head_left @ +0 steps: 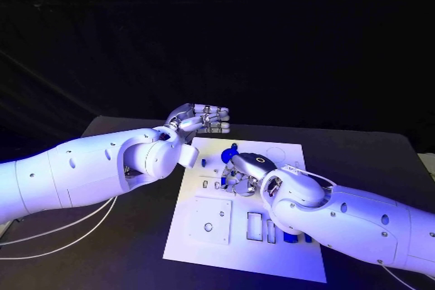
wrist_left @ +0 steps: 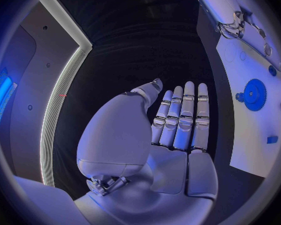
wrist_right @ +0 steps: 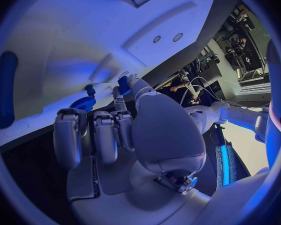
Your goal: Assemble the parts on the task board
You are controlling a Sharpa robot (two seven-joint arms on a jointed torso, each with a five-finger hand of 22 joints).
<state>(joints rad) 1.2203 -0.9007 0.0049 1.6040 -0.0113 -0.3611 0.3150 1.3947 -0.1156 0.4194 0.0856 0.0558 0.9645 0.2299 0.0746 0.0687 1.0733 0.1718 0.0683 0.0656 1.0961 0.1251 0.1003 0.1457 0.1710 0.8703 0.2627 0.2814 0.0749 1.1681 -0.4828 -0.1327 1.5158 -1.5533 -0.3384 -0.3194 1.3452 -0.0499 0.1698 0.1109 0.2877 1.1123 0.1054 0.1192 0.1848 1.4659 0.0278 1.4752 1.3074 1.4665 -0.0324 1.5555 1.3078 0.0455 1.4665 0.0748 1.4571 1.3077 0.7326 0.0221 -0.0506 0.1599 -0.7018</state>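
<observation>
Black surface (head_left: 109, 239) bears the task board (head_left: 244, 265); right robot hand (head_left: 240, 177) pinches a blue part (wrist_right: 123, 85), seemingly seating it; left robot hand (head_left: 201, 119) hovers empty, fingers extended.

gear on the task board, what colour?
Blue. The gear shows best in the left wrist view, lying on the white task board.

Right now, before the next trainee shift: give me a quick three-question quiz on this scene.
1. True or false: the left robot hand holds a part.
2. Where is the right robot hand? A: down on the task board; B: raised high above it; C: well off to one side of it.
3. Fill in: the round toothed part on the board is coloured ____.

Key: 1 false, since it is open and empty; 2 A; 3 blue.
</observation>
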